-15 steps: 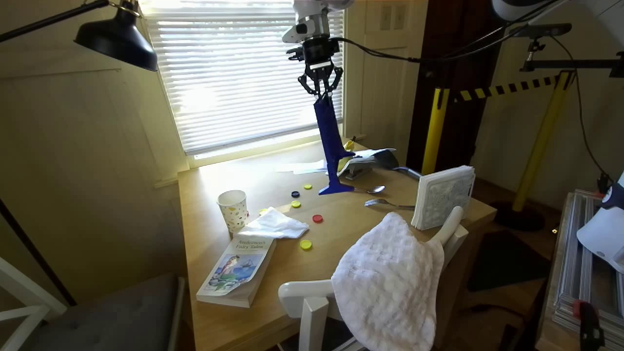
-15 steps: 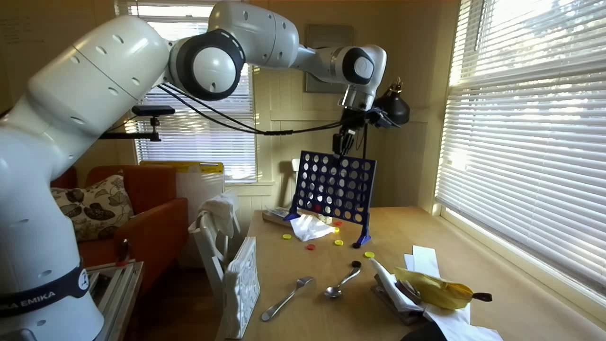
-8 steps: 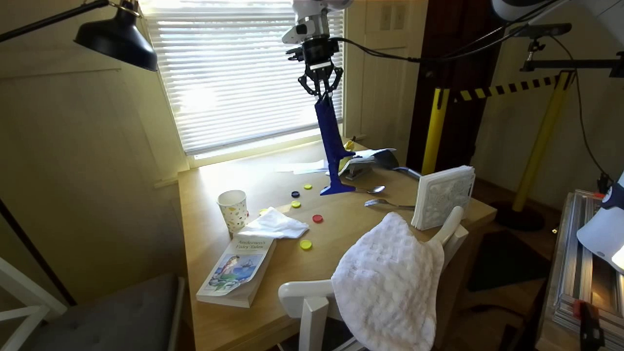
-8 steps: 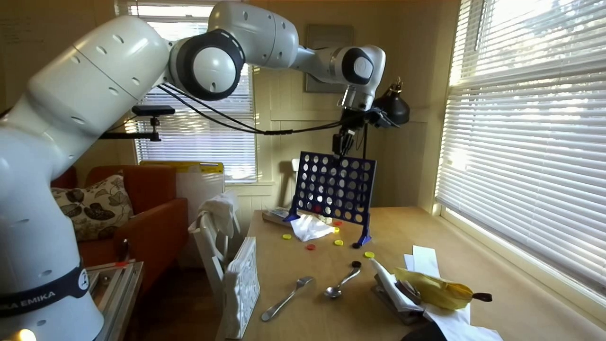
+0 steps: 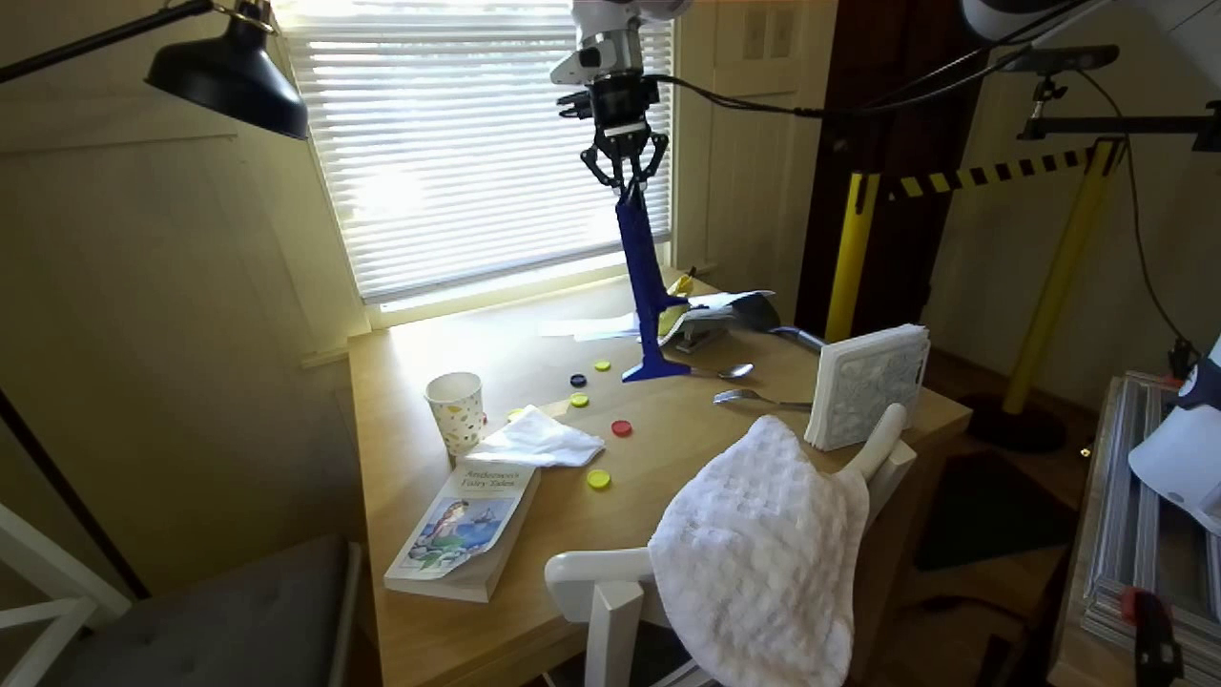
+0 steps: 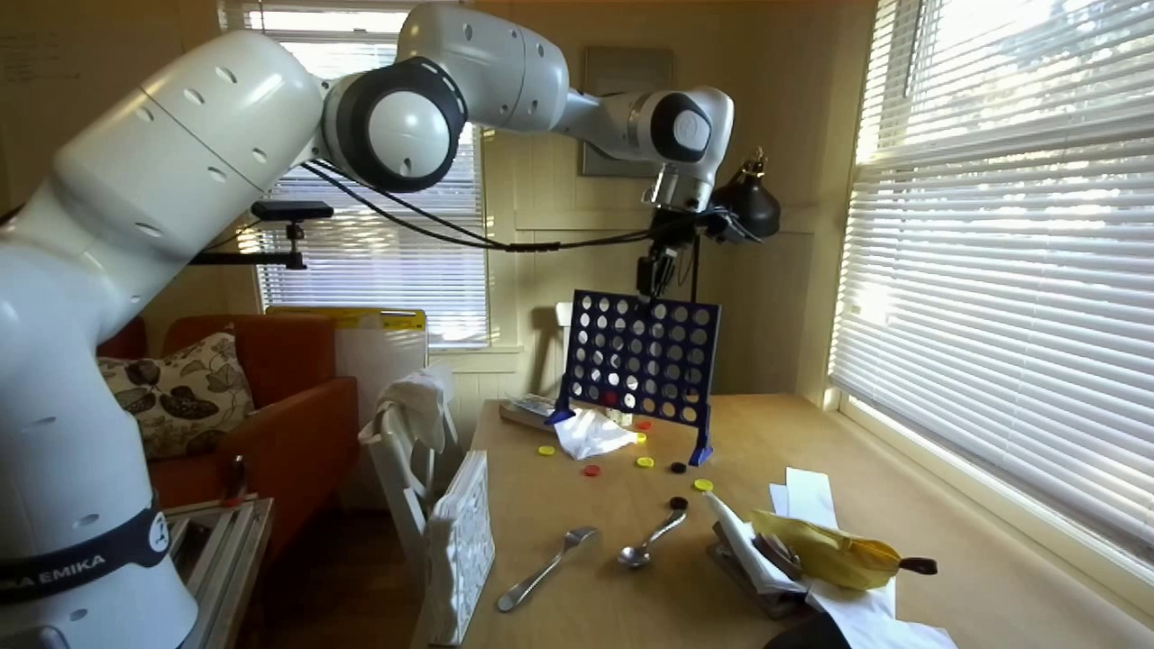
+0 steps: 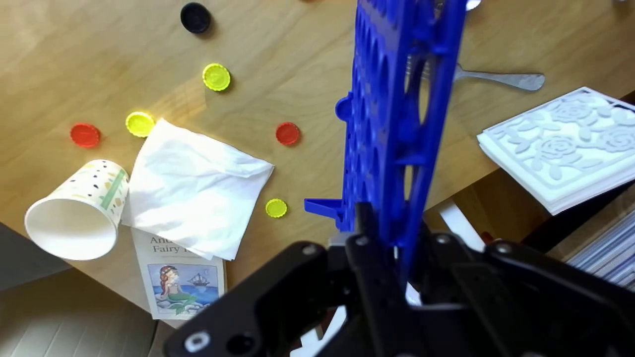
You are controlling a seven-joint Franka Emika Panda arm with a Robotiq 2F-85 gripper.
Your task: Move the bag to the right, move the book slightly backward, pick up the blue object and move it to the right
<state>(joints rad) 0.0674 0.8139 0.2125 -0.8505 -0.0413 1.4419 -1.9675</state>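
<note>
The blue object, a dark-blue grid frame [image 5: 641, 253] with round holes, hangs upright and slightly tilted, with its feet apparently above the table; it also shows in an exterior view [image 6: 643, 356] and the wrist view [image 7: 392, 134]. My gripper [image 5: 630, 188] is shut on its top edge; the fingers [image 7: 394, 223] grip both sides in the wrist view. The book [image 5: 448, 534], with a mermaid cover, lies at the table's near left corner, partly under a white napkin in the wrist view [image 7: 183, 285]. A yellow pouch, likely the bag [image 6: 838, 554], lies on papers near the window.
A paper cup [image 5: 456, 410] stands beside the napkin [image 5: 539, 439]. Several small discs, a spoon [image 6: 636, 554] and a fork [image 6: 541, 572] lie on the table. A white holder [image 5: 868, 386] stands at the edge. A chair with a white cloth [image 5: 763, 534] adjoins the table.
The gripper and blue frame have shifted very slightly: a little left in an exterior view. The frame's foot no longer overlaps a dark disc behind it. Nothing else has moved.
</note>
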